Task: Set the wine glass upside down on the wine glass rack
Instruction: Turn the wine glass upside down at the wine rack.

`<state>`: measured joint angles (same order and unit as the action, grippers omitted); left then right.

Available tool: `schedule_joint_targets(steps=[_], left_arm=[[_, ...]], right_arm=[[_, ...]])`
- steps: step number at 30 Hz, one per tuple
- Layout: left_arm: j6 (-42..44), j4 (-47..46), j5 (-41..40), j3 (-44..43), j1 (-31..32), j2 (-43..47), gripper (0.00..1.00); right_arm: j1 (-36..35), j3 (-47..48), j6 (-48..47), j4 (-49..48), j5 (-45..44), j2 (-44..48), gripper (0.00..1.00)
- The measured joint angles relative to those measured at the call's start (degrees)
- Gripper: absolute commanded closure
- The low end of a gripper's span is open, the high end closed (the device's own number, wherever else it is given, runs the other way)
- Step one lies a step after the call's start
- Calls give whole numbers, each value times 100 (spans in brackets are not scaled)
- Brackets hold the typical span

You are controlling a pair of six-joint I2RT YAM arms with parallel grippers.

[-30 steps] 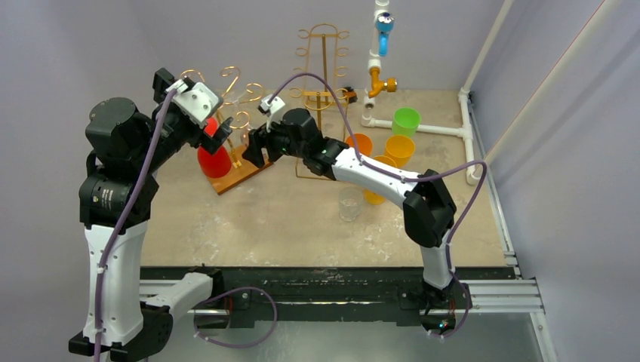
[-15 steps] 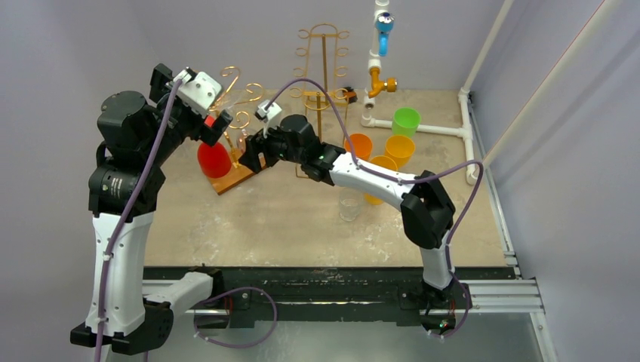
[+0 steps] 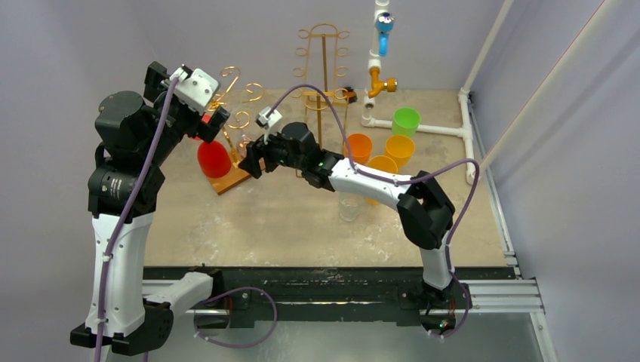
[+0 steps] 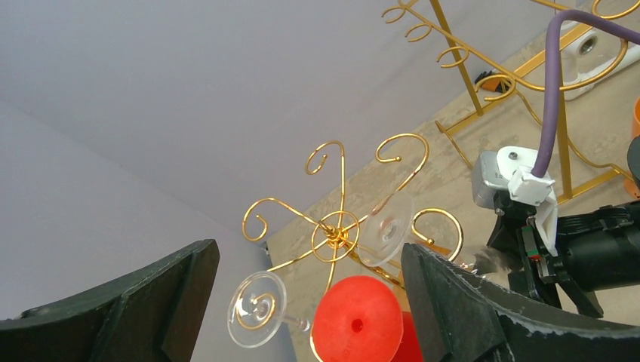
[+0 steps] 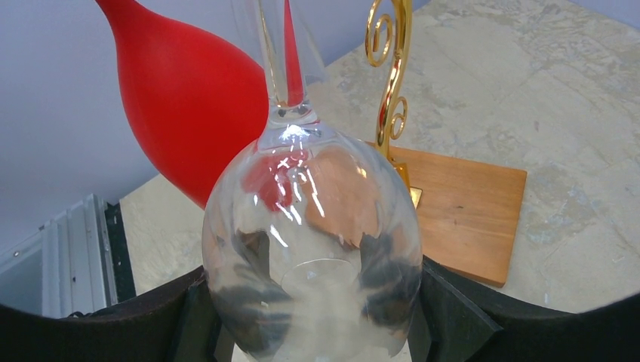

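My right gripper is shut on the bowl of a clear wine glass, held upside down with its stem pointing up beside the gold wine glass rack. In the left wrist view its foot sits tilted by a rack arm, and I cannot tell if it hangs there. A red glass and another clear glass hang on the rack. My left gripper is open and empty above the rack's centre.
The rack stands on a wooden base at the table's back left. A taller gold rack, orange cups, a green cup, a clear tumbler and white piping stand to the right.
My left gripper has shifted a little. My right gripper has moved slightly down and left with the clear glass, closer to the rack's base.
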<state>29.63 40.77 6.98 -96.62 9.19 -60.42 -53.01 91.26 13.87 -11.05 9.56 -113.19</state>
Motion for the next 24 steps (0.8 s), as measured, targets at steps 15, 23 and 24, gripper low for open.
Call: schedule_joint_targets(steps=[15, 23, 24], left_arm=[[9, 0, -44, 0, 0, 0, 0], [22, -4, -76, 13, 0, 2, 0], [28, -9, -83, 26, 0, 4, 0]], right_arm=[[-48, -494, 28, -734, 22, 127, 62], [-74, -717, 68, -1027, 42, 205, 62], [-79, -750, 72, -1062, 42, 212, 62]])
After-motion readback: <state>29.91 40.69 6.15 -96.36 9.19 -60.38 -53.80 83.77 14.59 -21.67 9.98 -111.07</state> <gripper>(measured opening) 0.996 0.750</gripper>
